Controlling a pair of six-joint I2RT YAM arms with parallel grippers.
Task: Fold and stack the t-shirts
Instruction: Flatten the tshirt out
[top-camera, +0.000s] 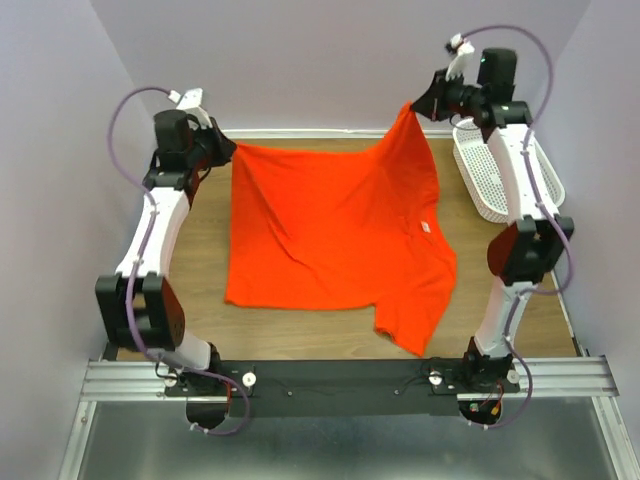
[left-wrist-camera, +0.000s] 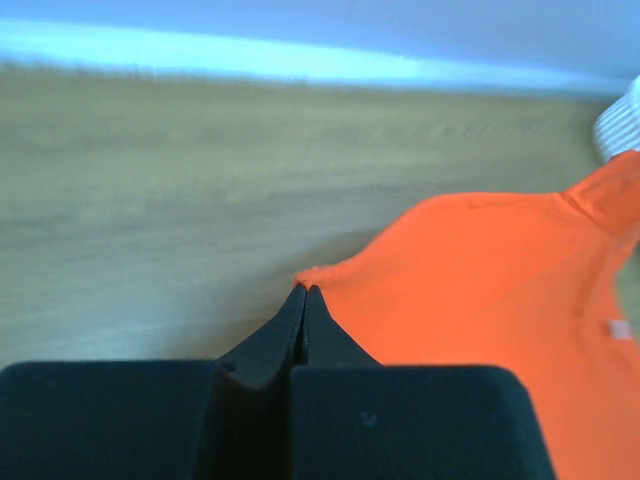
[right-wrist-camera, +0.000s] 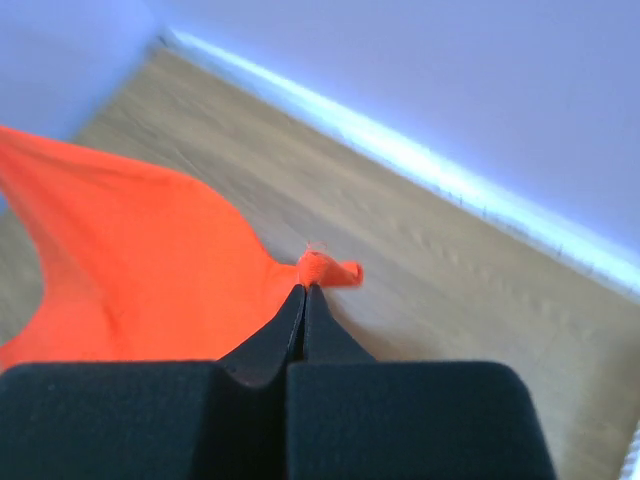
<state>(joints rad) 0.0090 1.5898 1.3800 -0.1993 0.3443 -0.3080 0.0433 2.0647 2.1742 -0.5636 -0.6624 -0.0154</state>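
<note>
At the far-left corner of the bench (top-camera: 205, 260), the left fingers (left-wrist-camera: 292, 322) are pressed together on a hem corner of the t-shirt (top-camera: 335, 230), holding it well above the wood. From there the orange-red cloth spreads across the middle of the bench, mostly flat with a few soft wrinkles. A small tag shows near its right side, and one sleeve reaches toward the near edge, right of centre. Its far-right corner is lifted off the bench and drawn up into a peak by the right fingers (right-wrist-camera: 290, 325), which are closed tight on a small bunched tip of cloth. Just right of that raised corner, along the right edge toward the far corner, sits a white perforated basket (top-camera: 478, 185). It lies close beside the cloth, and the right arm crosses over part of it in the top view. In all there is one t-shirt, one basket and two arms, each arm gripping one corner.
</note>
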